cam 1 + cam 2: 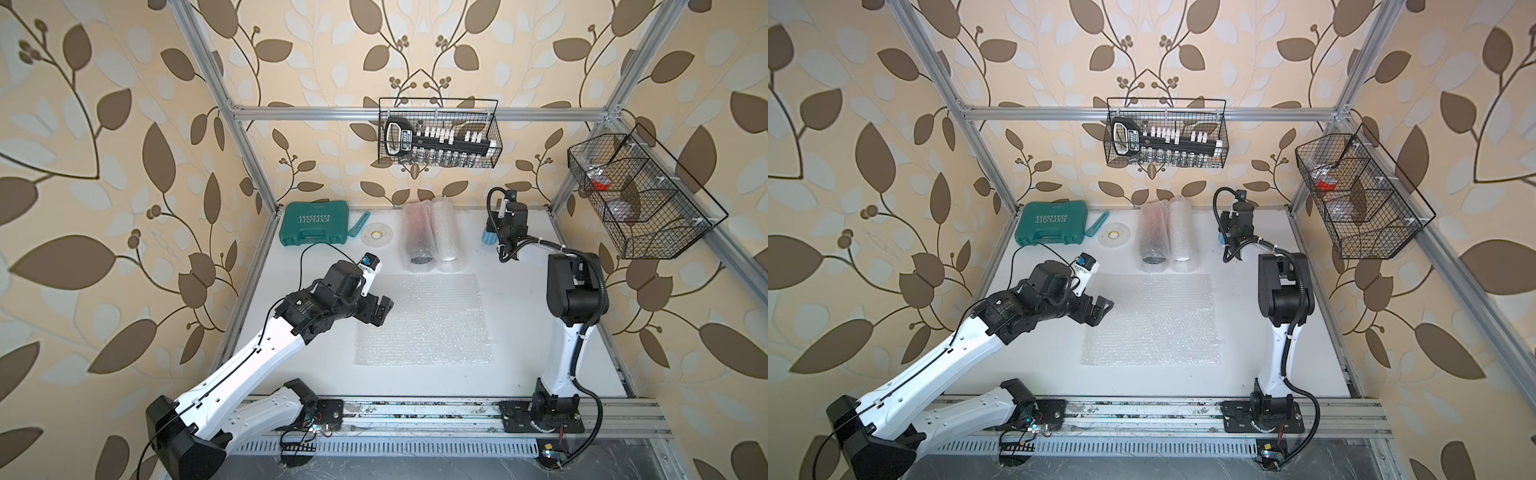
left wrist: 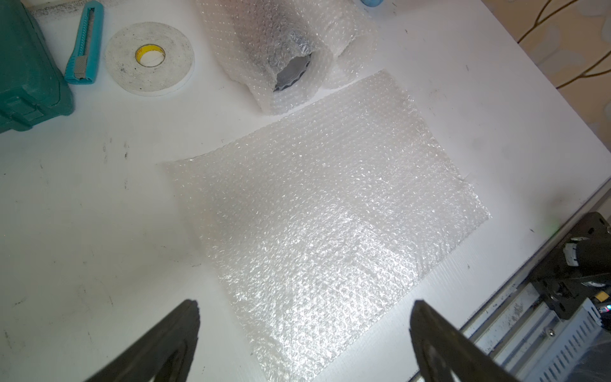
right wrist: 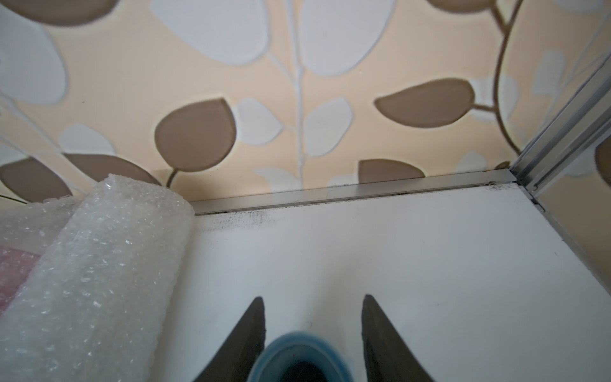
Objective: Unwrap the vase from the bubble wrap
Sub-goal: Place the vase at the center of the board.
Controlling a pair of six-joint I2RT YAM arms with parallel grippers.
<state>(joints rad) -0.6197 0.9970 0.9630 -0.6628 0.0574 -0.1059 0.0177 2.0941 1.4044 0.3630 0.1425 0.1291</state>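
vase [image 1: 489, 237]: blue, bare, upright, rear right | bubble wrap [image 1: 424, 320]: flat sheet, centre

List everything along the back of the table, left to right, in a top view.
teal tool case, blue utility knife, white tape roll, bubble-wrap roll showing a dark end, second bubble-wrap roll, blue vase.

Rolls [image 1: 419, 232] bhd sheet [image 1: 424, 320] (vase [image 1: 489, 239] rt)
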